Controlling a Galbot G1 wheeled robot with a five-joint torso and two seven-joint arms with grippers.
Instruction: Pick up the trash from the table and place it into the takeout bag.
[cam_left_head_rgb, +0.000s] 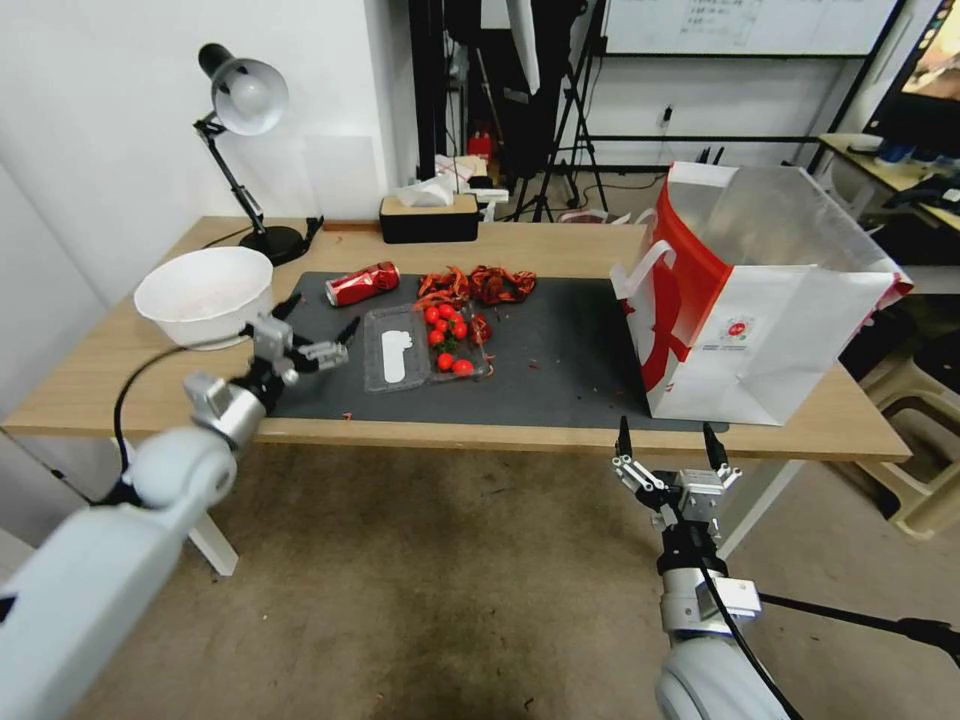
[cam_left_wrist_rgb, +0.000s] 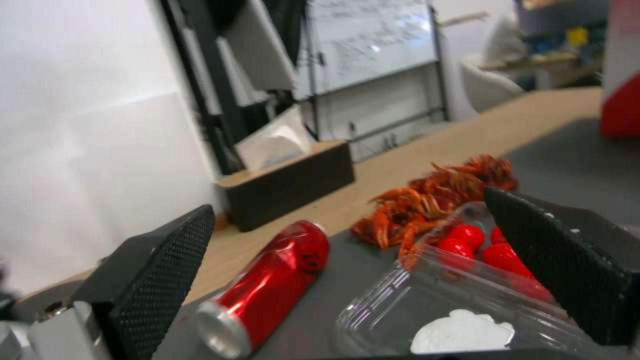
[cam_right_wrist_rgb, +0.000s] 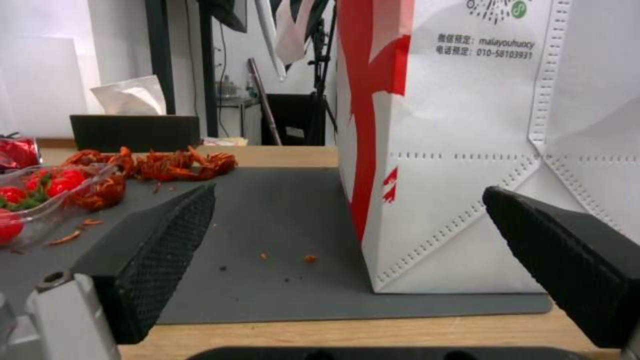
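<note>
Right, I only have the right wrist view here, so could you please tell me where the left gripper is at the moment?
Observer: The left gripper is open, low over the left end of the dark mat, just left of the clear tray of tomatoes.
Operator: Thank you. Is anything lying beyond it?
Observer: A red soda can lies on its side on the mat, behind the tray.
Operator: And is the bag open on top?
Observer: Yes, the takeout bag stands upright with its mouth open and its foil lining showing.
</note>
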